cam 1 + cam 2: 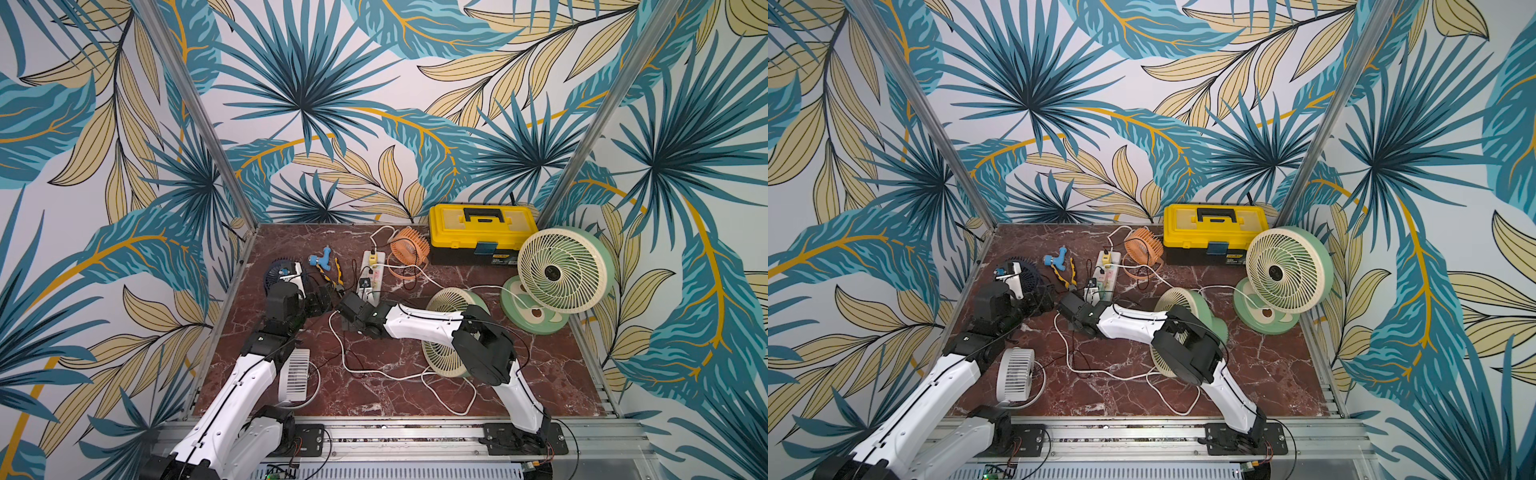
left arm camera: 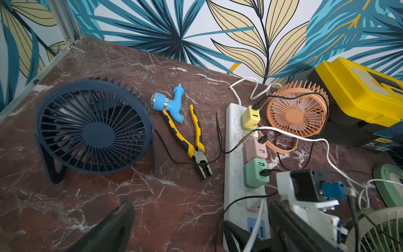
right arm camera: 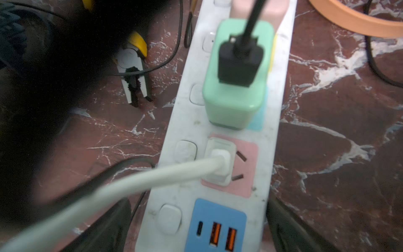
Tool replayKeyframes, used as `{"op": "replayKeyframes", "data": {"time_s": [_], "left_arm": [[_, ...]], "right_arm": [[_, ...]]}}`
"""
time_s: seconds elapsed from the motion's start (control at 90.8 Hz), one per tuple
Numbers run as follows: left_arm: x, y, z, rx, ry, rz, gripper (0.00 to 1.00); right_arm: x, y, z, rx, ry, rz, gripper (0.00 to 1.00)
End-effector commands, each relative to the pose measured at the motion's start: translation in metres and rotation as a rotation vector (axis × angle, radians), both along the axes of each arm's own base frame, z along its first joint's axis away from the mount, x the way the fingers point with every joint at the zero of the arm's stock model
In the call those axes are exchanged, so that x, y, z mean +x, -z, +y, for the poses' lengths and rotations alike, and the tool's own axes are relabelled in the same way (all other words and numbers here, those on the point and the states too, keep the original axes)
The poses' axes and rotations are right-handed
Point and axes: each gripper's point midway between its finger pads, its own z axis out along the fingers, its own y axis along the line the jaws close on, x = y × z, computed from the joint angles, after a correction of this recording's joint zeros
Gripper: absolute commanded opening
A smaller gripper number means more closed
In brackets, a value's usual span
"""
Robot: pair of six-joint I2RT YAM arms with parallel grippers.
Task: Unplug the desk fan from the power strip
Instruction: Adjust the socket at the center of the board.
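Plainly the right gripper [image 3: 198, 204], jaws wide and empty, is straddling the 6 o'clock end of the power strip [image 1: 371, 276], which is lying 6-to-12 o'clock on the marble tabletop [image 1: 552, 374]. A white plug [image 3: 219, 162] is sitting in the pink socket [image 3: 246, 187] just toward 12 of those jaws, so this arm looks nearer. The left gripper [image 1: 323, 296], equally wide, is hanging at the strip's 9 o'clock.

No lettering can be read anywhere. The toolbox [image 2: 357, 98], well beyond the right gripper [image 3: 199, 227] toward the back wall, bears a small yellow label [image 2: 383, 141] on its black front, with lines of white print just below it. Both are too blurred to make out. The power strip [image 3: 174, 192], lying between that gripper's fingers, shows no legible marking.
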Motion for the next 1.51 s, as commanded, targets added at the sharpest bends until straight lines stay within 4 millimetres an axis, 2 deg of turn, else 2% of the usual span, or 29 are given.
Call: {"op": "replayKeyframes", "data": {"time_s": [0.0,0.187,0.397,0.562,0.815,0.98,1.146,1.267,1.498], "left_arm": [[-0.003,0.003,0.003,0.006,-0.012,-0.003,1.00],[-0.002,0.001,0.003,0.004,-0.014,-0.009,1.00],[0.000,0.001,0.000,-0.011,-0.006,-0.008,1.00],[0.004,0.004,-0.009,-0.033,0.029,0.025,1.00],[0.014,0.010,-0.024,-0.086,0.086,0.070,1.00],[0.026,0.016,-0.040,-0.150,0.149,0.079,1.00],[0.037,0.023,-0.057,-0.230,0.216,0.114,1.00],[0.043,0.029,-0.072,-0.301,0.271,0.152,1.00],[0.050,0.045,-0.090,-0.446,0.308,0.204,0.91]], "right_arm": [[-0.005,0.021,-0.010,-0.064,0.024,0.029,0.99],[-0.007,0.022,-0.017,-0.068,0.032,0.028,0.99],[-0.009,0.002,-0.032,-0.067,0.044,-0.025,0.95],[-0.012,-0.004,-0.042,-0.082,0.013,-0.050,0.92],[-0.016,0.007,-0.058,-0.130,-0.069,-0.070,0.81],[-0.016,0.012,-0.065,-0.079,-0.112,-0.085,0.77],[-0.018,0.013,-0.070,-0.080,-0.171,-0.094,0.77],[-0.020,0.008,-0.066,-0.055,-0.219,-0.089,0.78],[-0.022,-0.020,-0.057,0.025,-0.254,-0.086,0.90]]}}
